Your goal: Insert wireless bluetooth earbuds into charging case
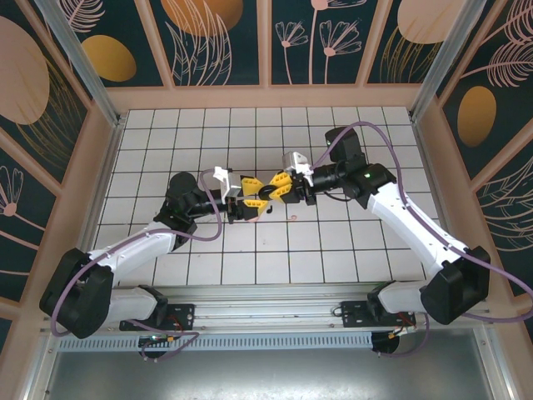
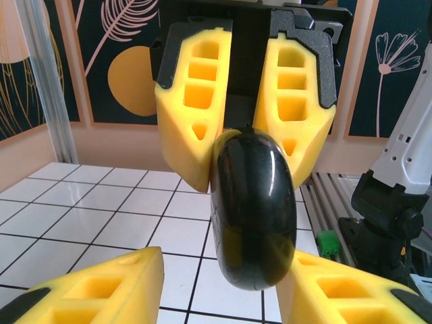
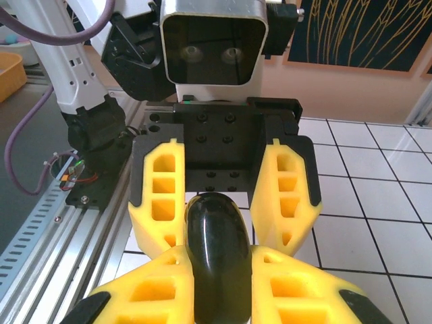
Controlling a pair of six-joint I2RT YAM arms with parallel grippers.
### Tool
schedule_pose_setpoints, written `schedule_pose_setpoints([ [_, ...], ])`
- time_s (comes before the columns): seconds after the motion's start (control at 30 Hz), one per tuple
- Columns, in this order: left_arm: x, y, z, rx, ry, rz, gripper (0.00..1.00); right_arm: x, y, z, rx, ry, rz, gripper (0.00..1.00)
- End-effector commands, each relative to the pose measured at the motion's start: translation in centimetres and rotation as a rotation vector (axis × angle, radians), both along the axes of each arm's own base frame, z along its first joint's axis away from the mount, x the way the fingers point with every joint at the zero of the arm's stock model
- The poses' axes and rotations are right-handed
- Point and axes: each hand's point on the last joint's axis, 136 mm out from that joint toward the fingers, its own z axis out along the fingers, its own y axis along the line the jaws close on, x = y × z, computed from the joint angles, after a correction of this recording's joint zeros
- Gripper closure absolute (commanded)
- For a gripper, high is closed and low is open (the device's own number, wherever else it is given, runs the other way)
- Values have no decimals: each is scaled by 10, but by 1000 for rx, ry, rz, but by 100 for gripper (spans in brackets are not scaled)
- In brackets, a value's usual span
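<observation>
**Earbuds and charging case: handling assessment**

Nearest the arm bases, one tiny black earbud (image 1: 293, 218) appears to lie loose on the white tiled table (image 1: 350, 250), just near of the two grippers. It is too small to confirm its shape.

Above the table centre, the black charging case (image 2: 253, 202) is held clear of the tiles and seen edge-on: round, glossy, domed. Whether its lid is open cannot be told. The right gripper (image 3: 221, 263) is clamped across the case's two broad faces. The left gripper (image 2: 221, 270) comes from the opposite side and stands part open, its yellow fingers flanking the case with a clear gap on one side. It has hold of nothing.

Assessment: the case is likely light, rigid and slick, so the polished shell could twist or slide in a shallow pinch. Best hold is across the broad faces, well in from the rim, leaving the lid seam free. The earbud is likely lighter still, hard, smooth and prone to roll. It is best taken with a gentle pinch across the body.
</observation>
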Motion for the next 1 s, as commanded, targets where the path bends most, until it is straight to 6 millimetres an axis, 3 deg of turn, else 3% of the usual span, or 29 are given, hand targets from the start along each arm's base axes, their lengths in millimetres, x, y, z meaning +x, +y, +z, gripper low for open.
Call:
schedule_pose_setpoints([
  [0.0,-1,-3,10,-9,-34,-21,57,-4,4,1,19,15,32,86],
  [0.27,-3,-3,13,-15,-40,-26,54,-1,5,-2,12,21,28,86],
  [0.73,-5,-4,15,-23,-48,-26,73,2,5,-8,-12,28,3,86],
  [0.97,-5,-3,18,-26,-48,-21,63,4,4,-13,-22,29,-9,86],
])
